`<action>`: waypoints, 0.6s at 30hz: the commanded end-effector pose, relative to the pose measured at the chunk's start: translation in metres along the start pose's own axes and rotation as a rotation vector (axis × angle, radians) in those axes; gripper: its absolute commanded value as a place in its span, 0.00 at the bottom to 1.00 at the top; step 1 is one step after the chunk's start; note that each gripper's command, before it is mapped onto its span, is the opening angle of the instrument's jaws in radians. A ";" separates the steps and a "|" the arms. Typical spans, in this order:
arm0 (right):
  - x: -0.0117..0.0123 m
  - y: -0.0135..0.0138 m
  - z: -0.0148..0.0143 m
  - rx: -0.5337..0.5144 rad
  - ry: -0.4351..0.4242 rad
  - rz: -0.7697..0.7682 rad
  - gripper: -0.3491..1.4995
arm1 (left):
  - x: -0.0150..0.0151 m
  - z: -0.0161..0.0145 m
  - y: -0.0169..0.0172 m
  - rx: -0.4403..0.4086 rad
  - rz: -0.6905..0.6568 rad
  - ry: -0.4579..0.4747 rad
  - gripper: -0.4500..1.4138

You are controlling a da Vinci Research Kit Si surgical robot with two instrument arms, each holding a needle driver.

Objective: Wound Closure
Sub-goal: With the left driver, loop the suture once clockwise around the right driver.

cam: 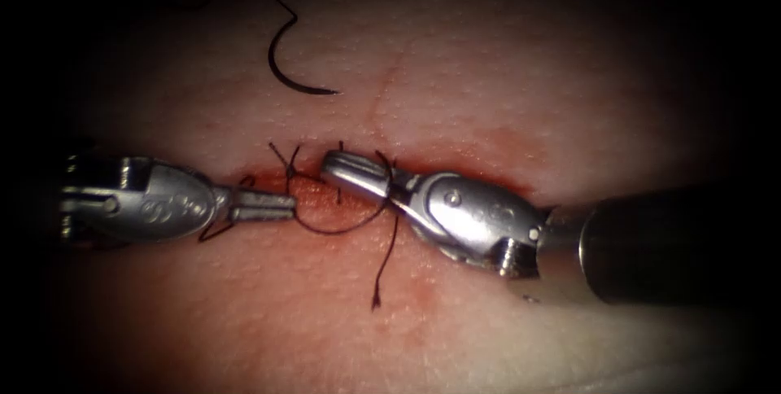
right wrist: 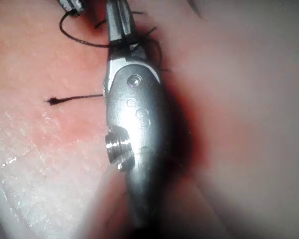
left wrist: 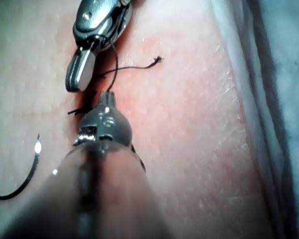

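I have both arms lying low and nearly level over the tissue (cam: 455,76), their tips facing each other across the cut (cam: 342,199). My left tool (cam: 281,205) reaches in along the cut from its left end, jaws pressed together, their tip right at the edge of a loop of thread (cam: 342,229); I cannot make out for sure whether a strand is pinched between them, though in the left wrist view the left tool (left wrist: 107,97) has a dark strand (left wrist: 114,64) running straight up from its tip. My right tool (cam: 346,168) comes from the cut's right end, its shaft angled slightly downward toward the cut and its wrist bent so the jaws point up and to the left; they look closed, lying on the red fluid (cam: 488,168) that stains the cut, with thread curling around their base, and I cannot tell whether they grip it. In the right wrist view the right tool (right wrist: 118,22) shows its jaws together beside the same loop. A loose thread tail with a frayed end (cam: 377,300) trails away from the cut toward the near side of the tissue, just below the right tool's wrist. Short cut ends (cam: 285,158) stand up beside the cut between the two tips. The needle (cam: 285,68) is free of both tools: it lies flat on the tissue on the far side of the cut, well apart from it, not in the tissue, its thread running off from its blunt end.
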 end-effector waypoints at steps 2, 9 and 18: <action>-0.0001 0.0001 0.0009 0.045 0.013 0.029 0.00 | 0.0004 0.0024 0.0001 -0.004 0.004 0.001 0.00; -0.0002 0.0008 0.0011 0.191 0.071 0.120 0.00 | 0.0011 0.0050 0.0001 -0.023 0.016 0.015 0.00; 0.0004 0.0018 0.0005 0.494 0.016 0.165 0.00 | -0.0007 0.0057 -0.0016 -0.039 0.025 0.036 0.00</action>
